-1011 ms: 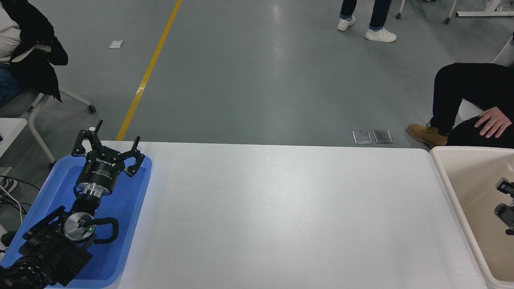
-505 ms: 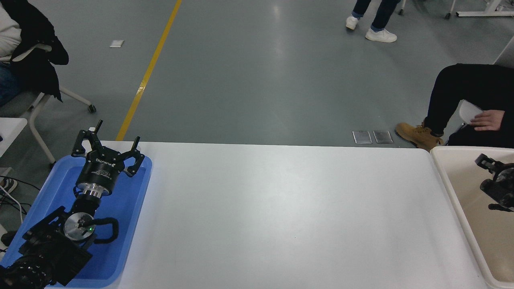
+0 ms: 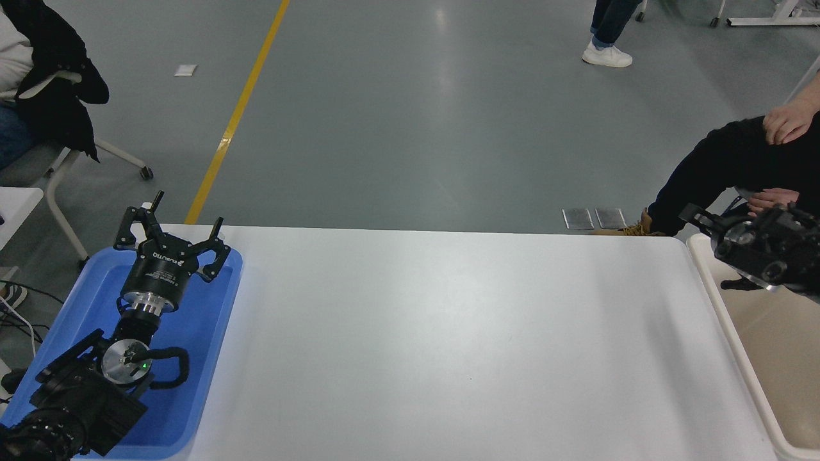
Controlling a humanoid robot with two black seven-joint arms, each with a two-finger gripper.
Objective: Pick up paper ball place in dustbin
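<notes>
Since a second ago my right gripper [image 3: 705, 225] has risen out of the dustbin [image 3: 737, 349] and now hangs over its far left rim, at the right edge of the table [image 3: 448, 339]. I cannot tell how its fingers stand. I see no paper ball. My left gripper [image 3: 174, 232] sits parked over the blue tray [image 3: 192, 358] at the near left, fingers spread and holding nothing. A seated person's hand [image 3: 789, 121] shows at far right.

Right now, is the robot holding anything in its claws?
No. The left gripper is open and empty; no paper ball shows at the right gripper over the dustbin.
</notes>
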